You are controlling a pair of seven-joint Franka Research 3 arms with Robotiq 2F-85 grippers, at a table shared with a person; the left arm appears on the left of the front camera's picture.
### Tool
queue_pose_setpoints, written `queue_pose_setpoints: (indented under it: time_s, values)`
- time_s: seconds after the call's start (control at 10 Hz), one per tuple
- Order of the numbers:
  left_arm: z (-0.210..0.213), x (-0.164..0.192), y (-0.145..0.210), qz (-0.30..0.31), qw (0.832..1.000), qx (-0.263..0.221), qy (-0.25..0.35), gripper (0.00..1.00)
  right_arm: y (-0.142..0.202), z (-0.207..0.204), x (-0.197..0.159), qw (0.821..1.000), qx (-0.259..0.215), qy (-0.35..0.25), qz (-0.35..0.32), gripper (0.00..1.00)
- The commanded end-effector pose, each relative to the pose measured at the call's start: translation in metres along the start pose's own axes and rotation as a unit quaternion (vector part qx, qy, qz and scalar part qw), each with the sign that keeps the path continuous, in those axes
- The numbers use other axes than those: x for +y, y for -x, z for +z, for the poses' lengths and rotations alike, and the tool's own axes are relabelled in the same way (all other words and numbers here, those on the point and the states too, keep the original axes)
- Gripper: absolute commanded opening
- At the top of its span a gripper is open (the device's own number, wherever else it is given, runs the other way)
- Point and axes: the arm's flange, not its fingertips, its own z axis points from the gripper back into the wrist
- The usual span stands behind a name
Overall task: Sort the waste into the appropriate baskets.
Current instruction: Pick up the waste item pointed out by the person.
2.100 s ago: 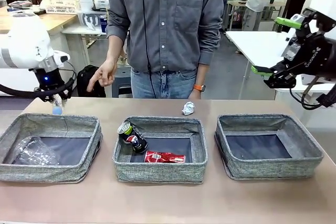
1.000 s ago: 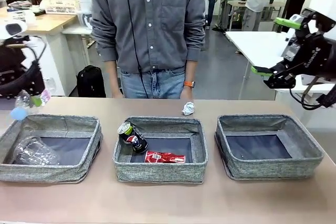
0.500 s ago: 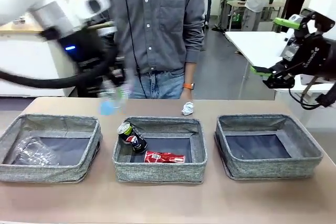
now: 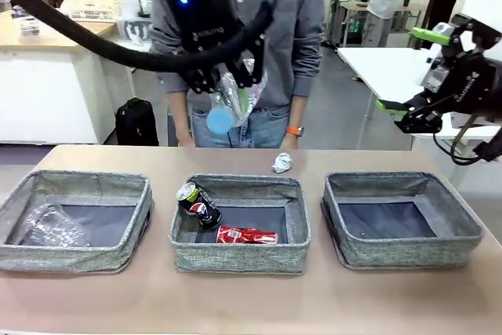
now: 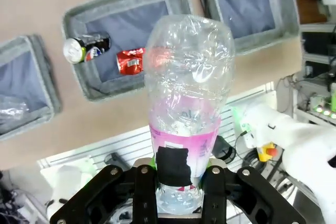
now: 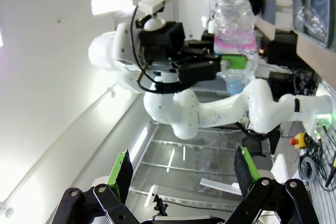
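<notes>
The left gripper (image 4: 222, 82) has swung across from the far left end of the bench (image 4: 251, 304), past the left basket (image 4: 78, 181). It now hangs high above the back of the middle basket (image 4: 239, 260), jaws clamped at the pink label of a clear plastic bottle (image 4: 230, 103) with a blue cap. That carries the bottle away from the left basket, where the other crushed clear plastic (image 4: 49, 225) lies. Either the swing runs wide or the bottle is bound elsewhere, so I judge it not yet sorted. The middle basket holds the red soda can (image 4: 245, 234) and the dark can with green top (image 4: 198, 203), both unmoved, and the right basket (image 4: 408, 253) shows its dark bottom. The crumpled paper ball (image 4: 281, 163) sits on the bench just behind the middle basket, with the person's hand (image 4: 291, 140) close above it. The person (image 4: 302, 29) stands right behind the bottle, which leaves little room to reach further back. The right gripper (image 6: 182, 165) waits raised off to the right, jaws apart and holding nothing.
</notes>
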Motion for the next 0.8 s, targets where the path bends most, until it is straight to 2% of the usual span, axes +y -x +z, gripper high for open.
queue_pose_setpoints:
  time_s: [0.0,0.2,0.3,0.5,0.7]
  values:
    - [-0.019,0.005,0.013,0.008,1.0,-0.015,-0.003,0.21,0.001,-0.001,0.004,1.0,-0.002,-0.013,0.005,1.0]
    - [-0.01,0.001,0.002,0.001,1.0,-0.001,-0.002,0.21,0.001,-0.001,0.004,1.0,-0.002,-0.013,0.005,1.0]
    - [0.002,-0.005,0.003,0.059,0.998,-0.013,-0.034,0.21,0.001,-0.001,0.004,1.0,-0.002,-0.013,0.005,1.0]
    - [0.049,-0.033,0.008,0.119,0.992,-0.009,-0.038,0.21,0.001,-0.001,0.004,1.0,-0.002,-0.013,0.005,1.0]
    - [0.091,-0.061,0.004,0.122,0.988,-0.026,-0.088,0.21,0.001,-0.001,0.004,1.0,-0.002,-0.013,0.005,1.0]
